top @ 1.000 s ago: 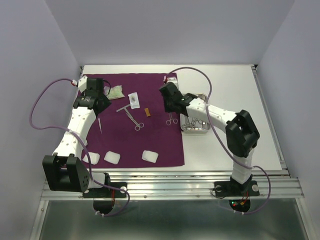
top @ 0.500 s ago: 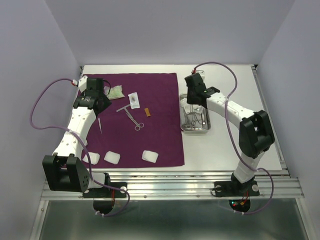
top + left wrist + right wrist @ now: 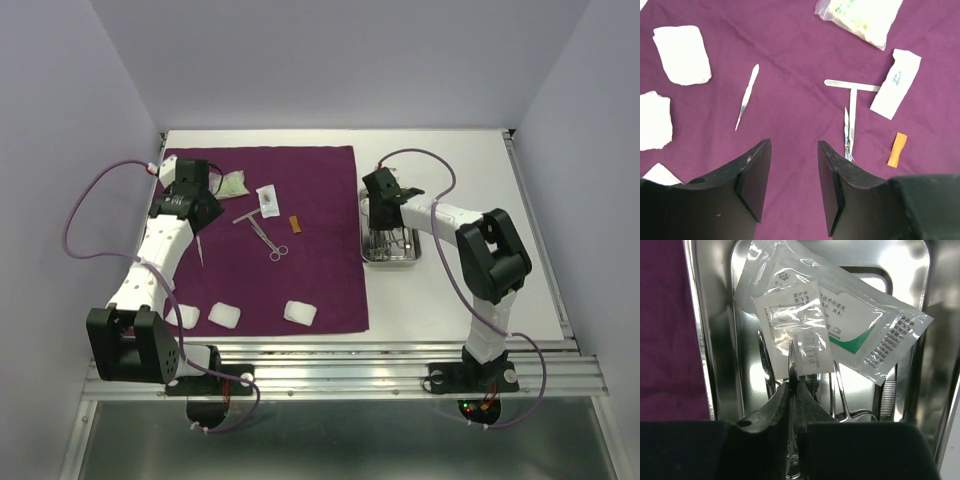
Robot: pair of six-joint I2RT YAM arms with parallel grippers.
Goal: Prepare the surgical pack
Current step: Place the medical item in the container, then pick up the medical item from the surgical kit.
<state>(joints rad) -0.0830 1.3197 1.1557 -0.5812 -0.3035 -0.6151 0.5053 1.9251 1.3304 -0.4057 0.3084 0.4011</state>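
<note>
three white pads [image 3: 225, 315] are lined along the near edge of the purple cloth [image 3: 320, 270], from 6 to 8 o'clock of its middle. they are probably kept apart so that each can be picked up singly. the cloth is spread flat, likely so that it can be folded over the rest once all is gathered.

further in, a thin blade [image 3: 747, 97] is laid at 9 o'clock and scissors [image 3: 266, 233] near the middle, with an orange strip [image 3: 897, 149] just beside them. the left gripper [image 3: 793, 150] is held above this group, its jaws parted and nothing between them, seemingly poised for the next piece.

at 3 o'clock, just off the cloth's edge, the steel tray [image 3: 705, 340] is set. two clear packets [image 3: 865, 335] are seen lying in it over other steel tools [image 3: 887, 390]. the right gripper [image 3: 792, 395] is held low over the tray with its jaws pressed together on a slim steel tool [image 3: 791, 357], judged to be meant for that tray.

farthest, at 11 o'clock, a white packet [image 3: 895, 85] and a green packet [image 3: 865, 15] lie loose on the cloth, so the pack is judged far from bundled.
</note>
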